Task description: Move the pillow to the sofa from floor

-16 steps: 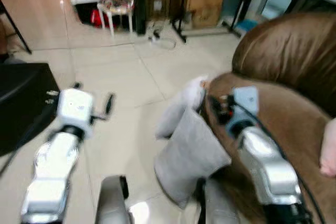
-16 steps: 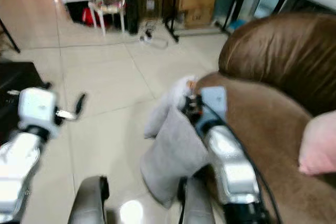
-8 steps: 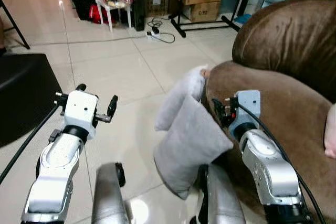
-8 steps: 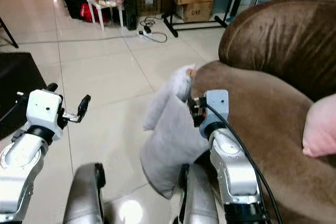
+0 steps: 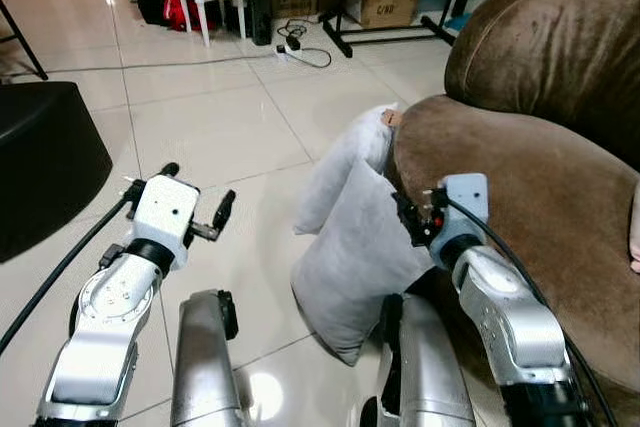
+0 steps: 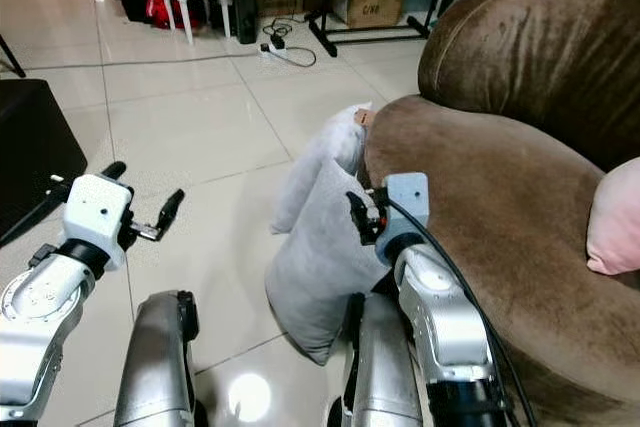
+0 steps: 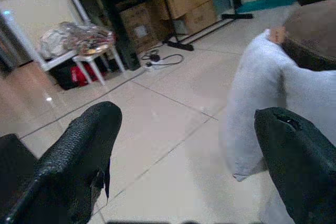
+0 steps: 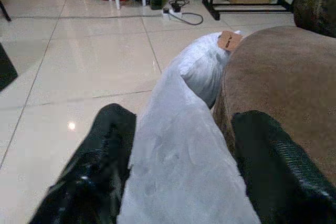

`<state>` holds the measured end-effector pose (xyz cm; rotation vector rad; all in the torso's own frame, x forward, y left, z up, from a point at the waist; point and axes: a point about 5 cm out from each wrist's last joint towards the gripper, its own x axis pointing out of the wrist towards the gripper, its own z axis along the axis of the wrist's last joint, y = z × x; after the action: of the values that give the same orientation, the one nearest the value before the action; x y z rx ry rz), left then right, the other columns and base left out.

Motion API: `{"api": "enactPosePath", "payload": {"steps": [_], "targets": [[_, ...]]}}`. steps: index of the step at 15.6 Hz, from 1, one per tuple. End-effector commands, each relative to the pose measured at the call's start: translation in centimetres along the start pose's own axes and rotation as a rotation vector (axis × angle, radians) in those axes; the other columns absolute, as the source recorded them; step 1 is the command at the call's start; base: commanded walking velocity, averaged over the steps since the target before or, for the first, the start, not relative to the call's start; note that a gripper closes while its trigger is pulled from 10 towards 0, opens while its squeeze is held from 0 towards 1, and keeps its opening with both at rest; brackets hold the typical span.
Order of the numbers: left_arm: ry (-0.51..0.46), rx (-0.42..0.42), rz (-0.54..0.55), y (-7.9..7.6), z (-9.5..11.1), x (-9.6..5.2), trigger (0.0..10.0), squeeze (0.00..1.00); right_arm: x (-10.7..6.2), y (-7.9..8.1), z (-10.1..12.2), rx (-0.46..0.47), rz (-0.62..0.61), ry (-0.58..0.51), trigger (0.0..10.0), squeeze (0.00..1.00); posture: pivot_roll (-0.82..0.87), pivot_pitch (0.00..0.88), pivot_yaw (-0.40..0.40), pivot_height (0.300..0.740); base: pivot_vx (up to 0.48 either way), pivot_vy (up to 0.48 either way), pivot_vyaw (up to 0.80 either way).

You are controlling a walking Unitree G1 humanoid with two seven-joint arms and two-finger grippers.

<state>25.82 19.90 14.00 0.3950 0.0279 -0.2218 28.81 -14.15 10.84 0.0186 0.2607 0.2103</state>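
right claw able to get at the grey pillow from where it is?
Probably yes. The right claw is open with the grey pillow lying between its fingers, leaning on the brown sofa; nothing sits between them.

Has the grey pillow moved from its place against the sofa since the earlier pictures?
No. The grey pillow stands on the floor and leans on the brown sofa's seat as before; only the camera shifted.

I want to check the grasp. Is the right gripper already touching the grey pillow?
Cannot tell. In the right wrist view the open black fingers straddle the grey pillow very closely, but neither contact nor a gap shows plainly.
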Motion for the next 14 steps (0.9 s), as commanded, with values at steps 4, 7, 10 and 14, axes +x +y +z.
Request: {"api": "enactPosePath", "payload": {"steps": [4, 7, 10, 14], "targets": [[-0.022, 0.036, -0.098, -0.2, 0.5, 0.7, 10.0, 0.00, 1.6, -0.3, -0.3, -0.054, 0.015, 0.035, 10.0, 1.00, -0.01, 0.000, -0.078, 0.445, 0.000, 0.000, 0.00], [-0.027, 0.041, -0.208, -1.4, 0.6, 1.4, 10.0, 0.00, 3.4, -0.7, -1.7, -0.113, -0.003, 0.131, 10.0, 1.00, -0.02, 0.000, -0.060, 0.445, 0.000, 0.000, 0.00], [-0.009, 0.023, -0.268, -1.8, 0.4, 0.5, 10.0, 0.00, 5.1, -1.5, -2.3, -0.108, -0.077, 0.157, 10.0, 1.00, -0.02, 0.000, -0.052, 0.445, 0.000, 0.000, 0.00], [0.007, 0.007, -0.307, -1.9, 0.5, -1.4, 10.0, 0.00, 5.9, -1.5, -3.2, -0.135, -0.131, 0.162, 10.0, 1.00, -0.01, 0.015, -0.067, 0.445, 0.000, 0.000, 0.00]]}}
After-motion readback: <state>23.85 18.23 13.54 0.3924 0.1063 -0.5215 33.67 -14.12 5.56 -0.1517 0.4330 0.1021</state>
